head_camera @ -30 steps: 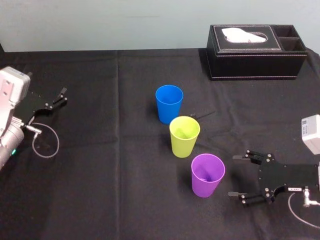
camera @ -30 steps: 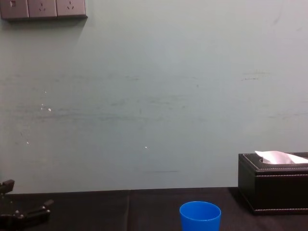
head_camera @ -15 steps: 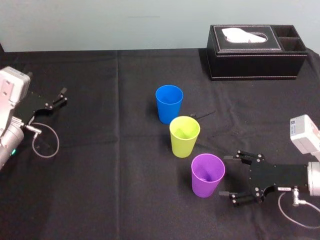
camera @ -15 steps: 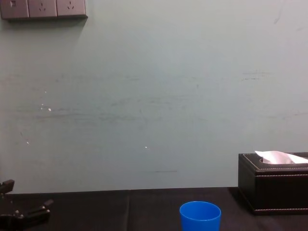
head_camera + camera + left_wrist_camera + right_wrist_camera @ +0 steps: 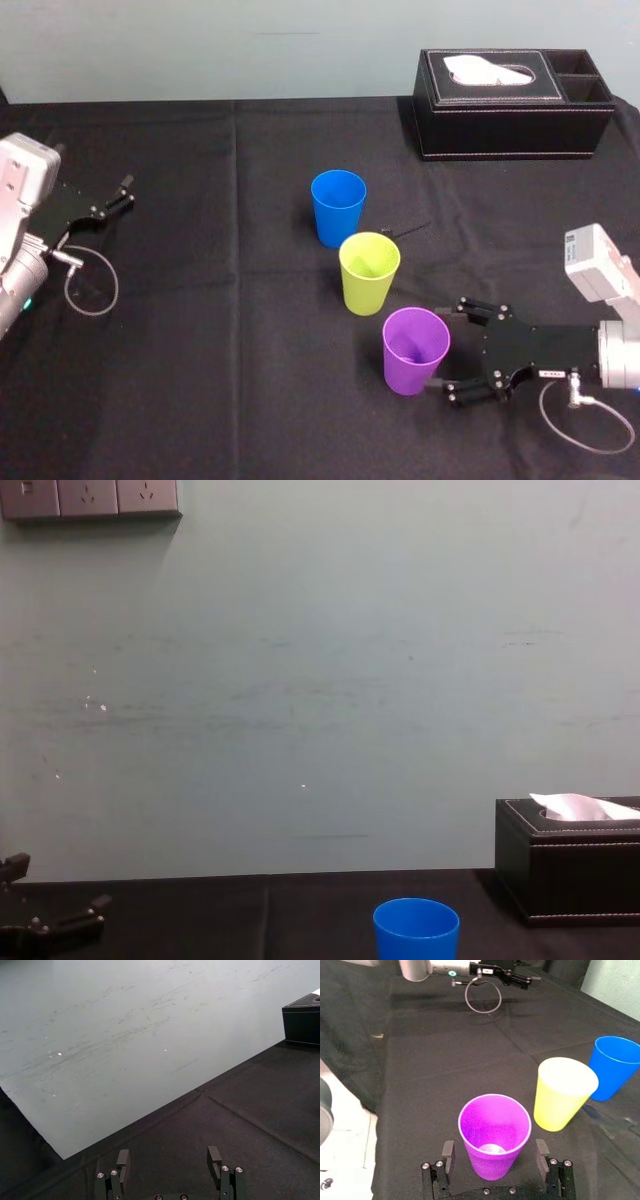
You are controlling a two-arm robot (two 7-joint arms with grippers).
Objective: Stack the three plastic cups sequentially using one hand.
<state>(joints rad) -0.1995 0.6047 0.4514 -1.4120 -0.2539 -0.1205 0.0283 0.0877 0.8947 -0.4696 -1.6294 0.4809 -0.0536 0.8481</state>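
Purple cup [image 5: 414, 348] between spread right pincer [image 5: 440, 350] jaws; yellow-green cup [image 5: 369, 272] near.

A black leather tissue box [image 5: 515, 104] stands at the far right of the table, a white tissue [image 5: 487, 70] poking from its top slot. A black cloth [image 5: 200, 330] covers the table. Behind it rises a pale green wall [image 5: 320, 680] carrying wall sockets [image 5: 90, 498].
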